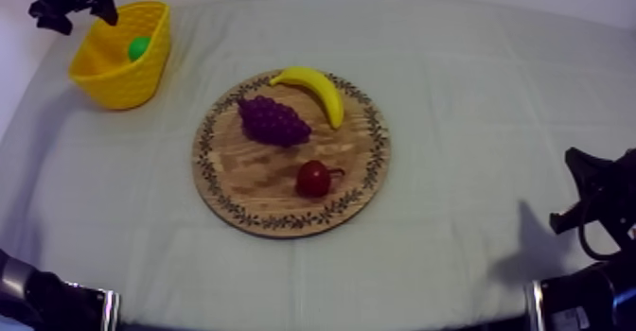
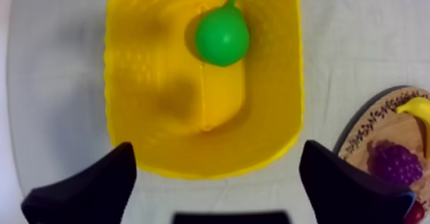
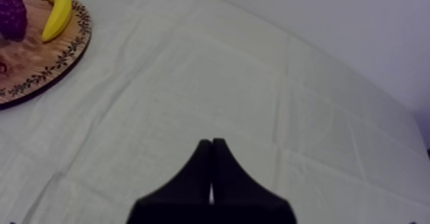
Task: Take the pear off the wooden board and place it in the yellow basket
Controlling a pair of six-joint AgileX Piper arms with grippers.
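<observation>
Left tool point(image 2: 217, 153) spread above basket point(image 2: 128, 66); pear point(image 1: 139, 47) inside, partly hidden.

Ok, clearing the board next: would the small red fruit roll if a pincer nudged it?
Probably: the small red fruit looks round, so a nudge would likely roll it across the flat wooden board. Its smooth-looking skin may slip in a grip. Its stem might check the roll.

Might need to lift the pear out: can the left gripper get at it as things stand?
Probably yes. The left gripper is open above the basket and the pear lies uncovered inside; only the basket wall close beside it might crowd a finger.
</observation>
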